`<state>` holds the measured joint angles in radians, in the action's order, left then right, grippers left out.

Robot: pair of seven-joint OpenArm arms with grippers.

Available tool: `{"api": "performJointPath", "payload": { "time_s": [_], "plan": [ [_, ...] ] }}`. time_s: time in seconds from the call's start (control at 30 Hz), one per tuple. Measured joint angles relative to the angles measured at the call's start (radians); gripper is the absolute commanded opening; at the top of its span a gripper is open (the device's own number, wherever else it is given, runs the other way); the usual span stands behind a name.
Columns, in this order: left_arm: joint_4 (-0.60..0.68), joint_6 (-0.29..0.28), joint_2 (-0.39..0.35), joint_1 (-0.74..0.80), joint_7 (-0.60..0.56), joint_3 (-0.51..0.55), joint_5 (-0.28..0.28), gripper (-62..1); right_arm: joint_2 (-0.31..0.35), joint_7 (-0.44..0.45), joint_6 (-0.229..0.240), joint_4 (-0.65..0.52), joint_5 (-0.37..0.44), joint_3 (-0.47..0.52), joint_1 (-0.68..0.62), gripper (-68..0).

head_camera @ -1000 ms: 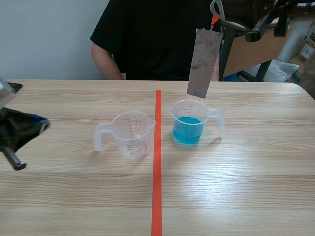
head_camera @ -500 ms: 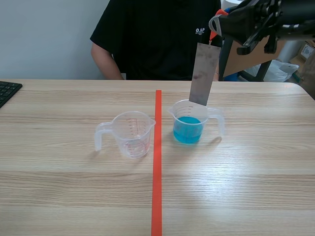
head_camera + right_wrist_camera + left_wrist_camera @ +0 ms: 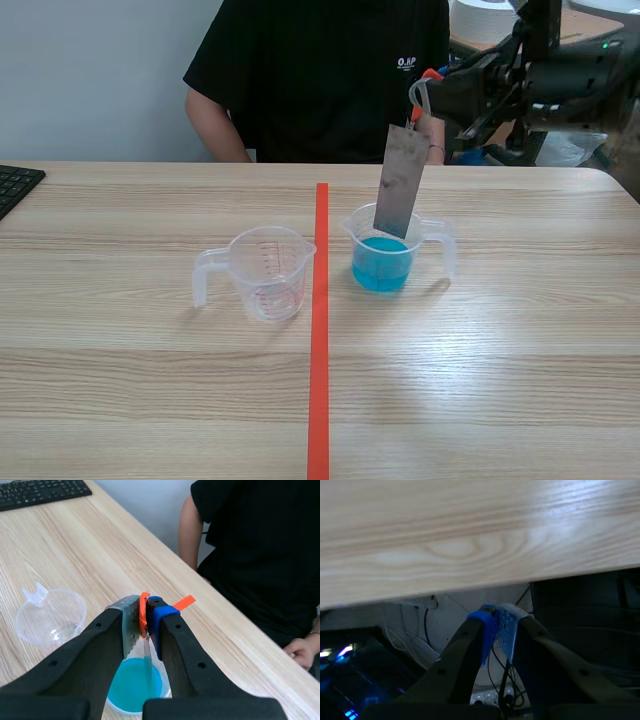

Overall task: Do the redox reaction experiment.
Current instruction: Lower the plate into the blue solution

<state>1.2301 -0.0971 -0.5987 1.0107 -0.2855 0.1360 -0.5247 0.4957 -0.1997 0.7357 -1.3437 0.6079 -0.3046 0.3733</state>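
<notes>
I find the right gripper [image 3: 146,617] clamped on the orange tab [image 3: 183,601] of the metal strip [image 3: 401,180]. Its lower end is inside the right cup [image 3: 385,262] of blue liquid; I cannot confirm immersion. The left gripper [image 3: 496,626] is closed on nothing, below the table edge. 1 empty cup [image 3: 268,275] is unused.

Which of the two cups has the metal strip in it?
The cup with blue liquid, right of the tape line: the metal strip in the right gripper hangs into it. The other cup looks empty.
</notes>
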Motion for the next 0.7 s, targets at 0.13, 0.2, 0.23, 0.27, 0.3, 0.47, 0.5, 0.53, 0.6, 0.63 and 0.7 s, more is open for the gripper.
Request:
{"api": "performJointPath", "payload": {
  "time_s": [0.13,0.2,0.23,0.27,0.3,0.47,0.5,0.53,0.6,0.63,0.7],
  "plan": [
    [0.000,0.000,0.044,0.015,0.000,0.000,0.000,-56.9,-0.039,0.027,0.002,0.061,-0.048,-0.005,0.000,-66.0],
    [0.000,-0.001,0.064,0.021,0.000,-0.001,0.000,-56.9,-0.055,0.042,0.002,0.084,-0.073,-0.005,0.000,-66.0],
    [0.000,-0.001,0.072,0.023,0.000,-0.001,0.000,-56.9,-0.062,0.046,0.002,0.095,-0.085,-0.005,0.000,-66.0],
    [0.000,-0.001,0.081,0.023,0.001,-0.002,0.000,-56.9,-0.070,0.047,0.002,0.106,-0.094,-0.005,0.000,-66.0],
    [0.000,-0.001,0.087,0.023,0.004,-0.003,0.000,-56.9,-0.077,0.051,0.002,0.117,-0.109,-0.005,0.000,-66.0],
    [0.000,-0.002,0.097,0.023,0.011,-0.004,0.000,-56.9,-0.104,0.059,0.002,0.146,-0.155,-0.005,0.000,-66.0],
    [0.000,-0.001,0.097,0.023,0.011,-0.004,0.000,-56.9,-0.108,0.061,0.002,0.148,-0.154,-0.005,0.000,-66.0],
    [0.000,-0.001,0.097,0.023,0.011,-0.004,0.000,-56.9,-0.108,0.061,0.002,0.148,-0.156,-0.005,0.000,-66.0],
    [0.000,-0.001,0.097,0.023,0.011,-0.004,0.000,-56.9,-0.108,0.068,0.002,0.148,-0.172,-0.005,0.000,-66.0],
    [0.000,-0.001,0.097,0.023,0.011,-0.004,0.000,-56.9,-0.108,0.068,0.002,0.148,-0.175,-0.005,0.000,-66.0],
    [0.000,-0.001,0.097,0.023,0.011,-0.004,0.000,-56.9,-0.108,0.069,0.002,0.148,-0.178,-0.005,0.000,-66.0]
  ]
}}
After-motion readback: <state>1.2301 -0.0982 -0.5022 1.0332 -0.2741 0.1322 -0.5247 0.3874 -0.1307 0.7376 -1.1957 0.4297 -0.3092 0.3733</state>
